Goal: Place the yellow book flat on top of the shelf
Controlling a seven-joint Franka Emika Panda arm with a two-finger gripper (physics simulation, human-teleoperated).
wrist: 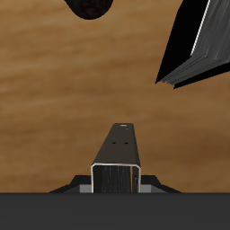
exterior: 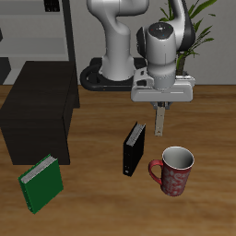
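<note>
One thin yellow book (exterior: pixel 161 124), dull tan with a pale edge, hung upright, clamped in the gripper (exterior: pixel 161 111). The shelf (exterior: pixel 37 111), a matte black box, stood well apart from the gripper. A black book (exterior: pixel 135 149) stood near it, toward the table's front.

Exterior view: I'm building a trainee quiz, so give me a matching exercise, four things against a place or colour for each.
Things:
1. yellow book
2. green book
3. black book
4. mug

Place or colour:
A. on the table just before the shelf
B. dark red, pale inside
C. gripped in the end effector
D. standing on edge beside the mug

Pairs: 1-C, 2-A, 3-D, 4-B
</note>
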